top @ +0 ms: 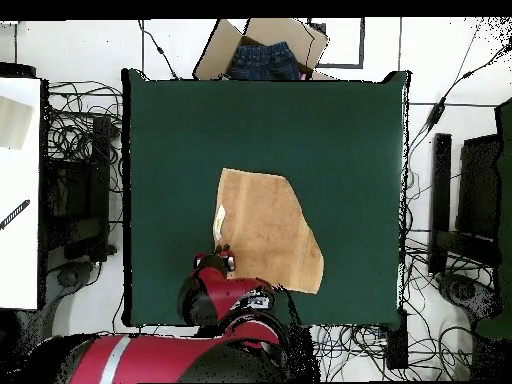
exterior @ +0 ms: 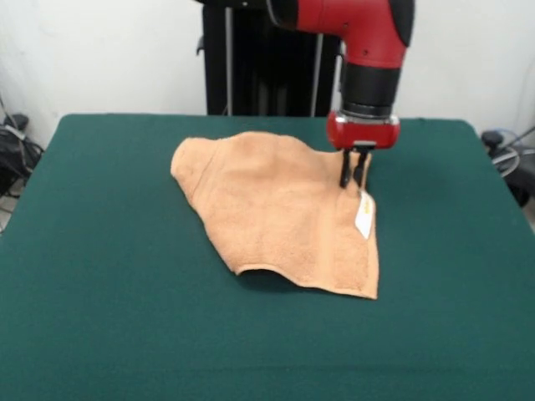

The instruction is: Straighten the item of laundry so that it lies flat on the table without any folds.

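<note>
The item of laundry (exterior: 280,209), a peach towel, lies on the green table (exterior: 109,276) with its left part folded over and its front edge slightly lifted. A white tag (exterior: 364,215) hangs at its right edge. My gripper (exterior: 352,180) points straight down at that edge, just behind the tag. Its two dark fingers (exterior: 344,171) stand close together with towel cloth pinched between them. From overhead, the towel (top: 270,228) is an uneven four-sided shape, and the gripper (top: 224,253) sits at its lower left corner below the tag (top: 219,222).
A cardboard box (top: 225,45) holding blue jeans (top: 262,60) stands beyond the table's far edge in the overhead view. Cables (top: 75,130) lie around the table, and a white surface (top: 20,200) is at the left. Green felt surrounds the towel on all sides.
</note>
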Action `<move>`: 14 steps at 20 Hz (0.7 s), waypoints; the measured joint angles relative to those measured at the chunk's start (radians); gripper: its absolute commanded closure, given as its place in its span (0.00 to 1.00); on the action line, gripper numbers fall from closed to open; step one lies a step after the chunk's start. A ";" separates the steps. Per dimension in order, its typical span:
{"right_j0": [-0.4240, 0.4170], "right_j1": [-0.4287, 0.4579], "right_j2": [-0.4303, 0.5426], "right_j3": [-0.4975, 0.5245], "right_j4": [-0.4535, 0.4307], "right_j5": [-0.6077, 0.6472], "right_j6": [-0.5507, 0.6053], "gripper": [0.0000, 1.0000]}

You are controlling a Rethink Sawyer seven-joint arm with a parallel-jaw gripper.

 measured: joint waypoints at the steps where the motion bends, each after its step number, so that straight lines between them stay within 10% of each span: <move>1: 0.004 0.000 0.006 0.004 0.011 -0.003 0.002 1.00; 14: 0.002 -0.005 0.067 0.058 0.041 -0.040 0.008 1.00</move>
